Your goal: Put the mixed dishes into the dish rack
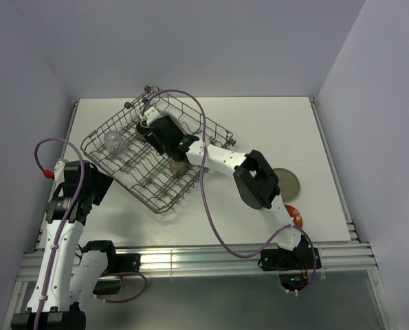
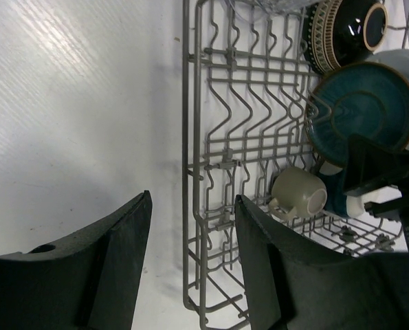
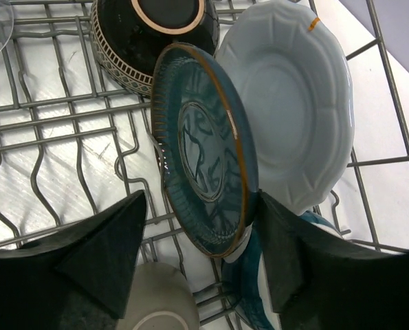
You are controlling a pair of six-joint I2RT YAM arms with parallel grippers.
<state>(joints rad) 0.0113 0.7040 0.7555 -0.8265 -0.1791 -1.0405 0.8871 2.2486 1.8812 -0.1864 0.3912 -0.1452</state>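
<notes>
Right gripper [image 3: 201, 203]: jaws spread either side of the dark teal dish [image 3: 204, 172], gripping nothing. The dish stands on edge in the dish rack [image 2: 185, 137], with the pale blue plate [image 3: 293, 103] at its 2 o'clock. I judge the placing done. Left gripper [image 2: 192, 198] is partly open and empty. Next I'd back straight out and fetch the red-orange saucer [image 1: 295, 214], at the rack's 4 o'clock.

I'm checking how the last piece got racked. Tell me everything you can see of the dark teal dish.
The dark teal dish is round and glossy, seemingly glazed ceramic, with a thin orange-brown rim and darker swirls inside a ring on its face. It stands on edge in the dish rack, tilted, apparently leaning on the pale blue plate beside it, with a dark patterned bowl behind. The open fingers of the right gripper flank its lower edge; contact is unclear.
</notes>
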